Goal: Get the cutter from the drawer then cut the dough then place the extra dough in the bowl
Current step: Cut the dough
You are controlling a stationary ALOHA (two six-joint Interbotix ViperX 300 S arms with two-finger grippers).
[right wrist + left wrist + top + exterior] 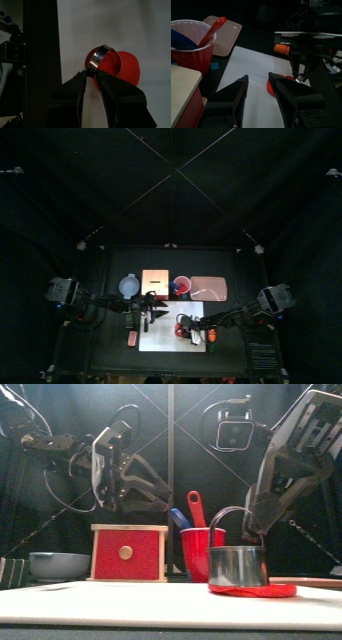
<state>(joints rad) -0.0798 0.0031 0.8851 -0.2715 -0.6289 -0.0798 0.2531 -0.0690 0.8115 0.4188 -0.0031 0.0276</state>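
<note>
One cutter (100, 56), handle clamped in my right gripper (90, 74), seated on dough (128, 70) near the right edge of the white board (248, 67) for cutting; left gripper (258, 80) agape, empty.

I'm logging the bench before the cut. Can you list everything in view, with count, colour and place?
cutting board: one, white, front middle of the table.
dough: one disc, red, on the board's right part.
cutter: one, metal, standing on the dough.
wooden box: one, pale with a red drawer front, behind the board.
bowl: one, blue-grey, left of the box.
cup: one, red, right of the box.
blue knife: one, in the cup.
red knife: one, in the cup.
tray: one, pink, right of the cup.
left tool: open, empty, above the board.
right tool: shut on the cutter's wire handle.
</note>
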